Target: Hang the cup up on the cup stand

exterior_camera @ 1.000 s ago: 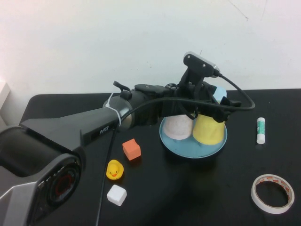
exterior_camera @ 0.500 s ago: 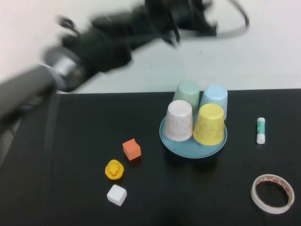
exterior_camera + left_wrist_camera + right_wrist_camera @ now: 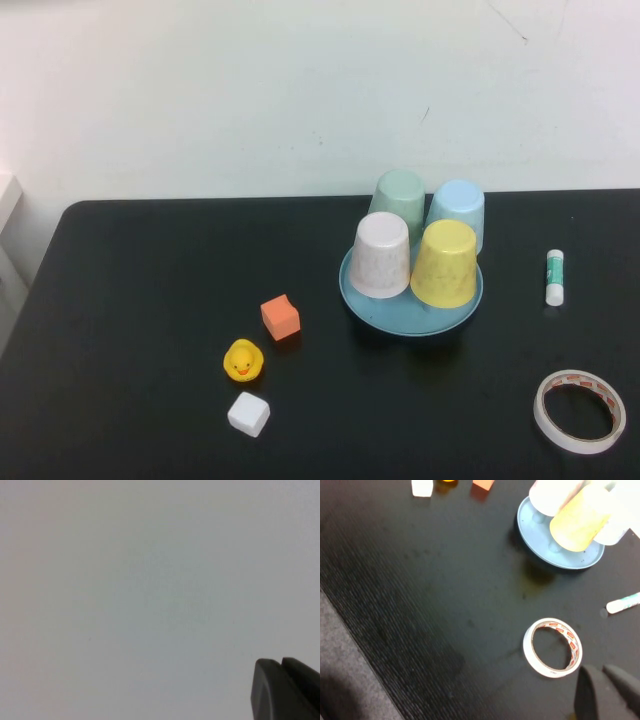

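Note:
The yellow cup (image 3: 445, 263) stands upside down at the front right of the teal cup stand (image 3: 400, 318), and nothing holds it. A pale pink cup (image 3: 381, 255), a green cup (image 3: 398, 198) and a light blue cup (image 3: 457, 208) are upturned on the same stand. Neither arm shows in the high view. My left gripper (image 3: 280, 663) is shut and empty, with only the white wall before it. My right gripper (image 3: 601, 672) is shut and empty, raised over the table near the tape roll (image 3: 552, 647). From there the yellow cup (image 3: 579, 517) and the stand (image 3: 540, 545) lie close by.
An orange cube (image 3: 280, 317), a yellow duck (image 3: 243, 361) and a white cube (image 3: 248, 413) lie left of the stand. A glue stick (image 3: 555, 277) lies to its right, and a tape roll (image 3: 579, 410) at the front right.
My left arm let go of the yellow cup on the stand, swung up and away out of the high view, and its gripper shut. The cups have not moved.

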Robot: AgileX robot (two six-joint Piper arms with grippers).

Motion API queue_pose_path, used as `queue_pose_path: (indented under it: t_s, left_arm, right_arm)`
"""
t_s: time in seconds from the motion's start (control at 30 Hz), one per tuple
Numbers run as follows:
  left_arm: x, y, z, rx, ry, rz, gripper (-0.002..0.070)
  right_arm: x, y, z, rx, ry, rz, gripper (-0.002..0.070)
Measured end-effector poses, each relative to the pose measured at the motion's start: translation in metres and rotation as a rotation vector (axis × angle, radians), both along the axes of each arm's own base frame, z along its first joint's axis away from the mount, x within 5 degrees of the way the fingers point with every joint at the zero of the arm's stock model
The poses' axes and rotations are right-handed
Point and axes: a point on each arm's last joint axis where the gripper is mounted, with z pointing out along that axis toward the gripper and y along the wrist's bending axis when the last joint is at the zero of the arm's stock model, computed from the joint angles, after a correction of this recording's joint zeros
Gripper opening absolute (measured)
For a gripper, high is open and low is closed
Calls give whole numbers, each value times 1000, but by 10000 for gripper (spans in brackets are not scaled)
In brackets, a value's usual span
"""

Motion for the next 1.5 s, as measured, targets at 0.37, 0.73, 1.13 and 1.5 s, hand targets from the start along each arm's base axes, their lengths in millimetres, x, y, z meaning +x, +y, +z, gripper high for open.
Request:
queue_pose_path:
  t_s: [0.37, 0.73, 1.13, 1.5]
  left_arm:
    - [-101, 68, -56, 35, 30, 65, 0]
    - [-133, 107, -173, 135, 142, 263, 0]
    - [-168, 159, -201, 58, 186, 541, 0]
    - [-169, 164, -200, 168, 138, 666, 0]
  right_arm:
    - [0, 0, 0, 0, 0, 0, 0]
    - [0, 0, 0, 0, 0, 0, -1]
    - [0, 0, 0, 0, 0, 0, -1]
    - [0, 0, 0, 0, 0, 0, -1]
